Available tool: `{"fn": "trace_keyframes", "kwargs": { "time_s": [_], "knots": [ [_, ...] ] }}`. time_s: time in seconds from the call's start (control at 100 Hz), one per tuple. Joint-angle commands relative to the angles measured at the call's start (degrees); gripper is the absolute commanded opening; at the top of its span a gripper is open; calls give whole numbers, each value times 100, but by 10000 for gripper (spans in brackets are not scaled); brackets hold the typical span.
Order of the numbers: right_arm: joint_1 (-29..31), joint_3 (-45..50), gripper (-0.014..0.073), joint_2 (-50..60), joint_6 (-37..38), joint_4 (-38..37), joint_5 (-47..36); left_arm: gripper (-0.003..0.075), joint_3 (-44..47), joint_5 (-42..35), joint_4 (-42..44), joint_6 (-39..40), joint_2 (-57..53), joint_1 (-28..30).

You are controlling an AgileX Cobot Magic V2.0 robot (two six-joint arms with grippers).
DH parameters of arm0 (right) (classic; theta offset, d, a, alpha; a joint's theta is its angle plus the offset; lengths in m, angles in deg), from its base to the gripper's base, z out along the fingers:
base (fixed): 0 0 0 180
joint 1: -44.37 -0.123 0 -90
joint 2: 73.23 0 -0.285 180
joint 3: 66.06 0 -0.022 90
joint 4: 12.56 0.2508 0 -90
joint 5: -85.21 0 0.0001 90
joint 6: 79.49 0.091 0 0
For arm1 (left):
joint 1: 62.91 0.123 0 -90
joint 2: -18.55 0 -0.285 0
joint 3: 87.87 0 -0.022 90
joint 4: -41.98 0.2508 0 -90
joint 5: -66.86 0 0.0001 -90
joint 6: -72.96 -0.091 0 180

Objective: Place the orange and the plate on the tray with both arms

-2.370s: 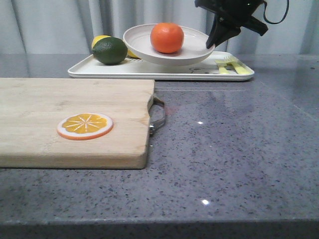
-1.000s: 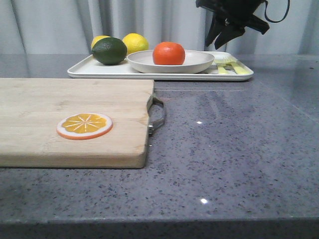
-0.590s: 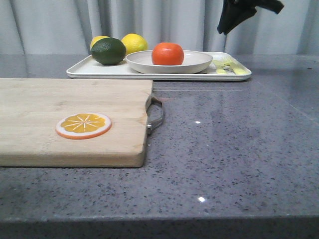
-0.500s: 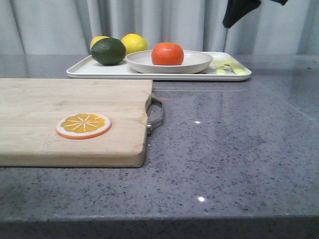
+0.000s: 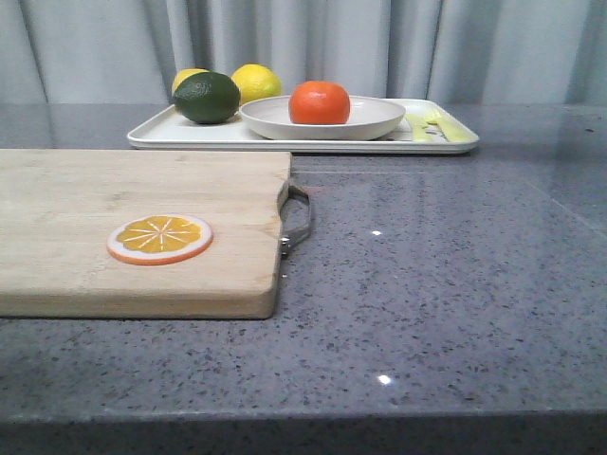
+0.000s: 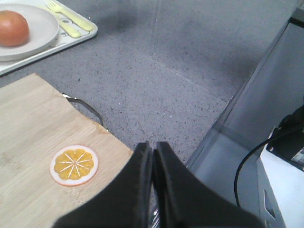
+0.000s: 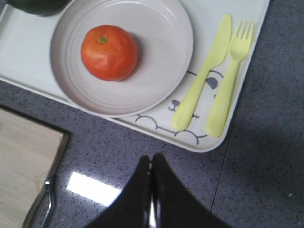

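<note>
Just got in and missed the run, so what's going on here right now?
Nothing is being handled at this moment. The orange sits in the plate, and the plate rests on the tray, beside a dark green fruit and lemons. Both arms are clear of the tray: the right gripper is shut and empty above the counter near the tray's edge, and the left gripper is shut and empty over the counter beside the cutting board, where an orange slice lies.

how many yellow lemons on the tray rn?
2. One lemon sits at the tray's back beside the plate; the other lemon is mostly hidden behind the dark green fruit. More could be hidden.
</note>
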Motion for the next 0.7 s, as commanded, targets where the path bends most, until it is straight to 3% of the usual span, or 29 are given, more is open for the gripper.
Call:
{"fn": "trace_keyframes", "kwargs": {
  "time_s": [0.0,0.34,0.69],
  "knots": [
    [-61,540,-67,846,-142,60,-708,-20,-133,-458,-46,43,-178,0],
    [-80,3422,-67,3061,-461,60,-2005,-20,216,-614,-32,43,-828,0],
    [-80,5643,-67,5112,-500,47,-2944,-20,694,-940,-32,43,-1251,0]
  ]
}}
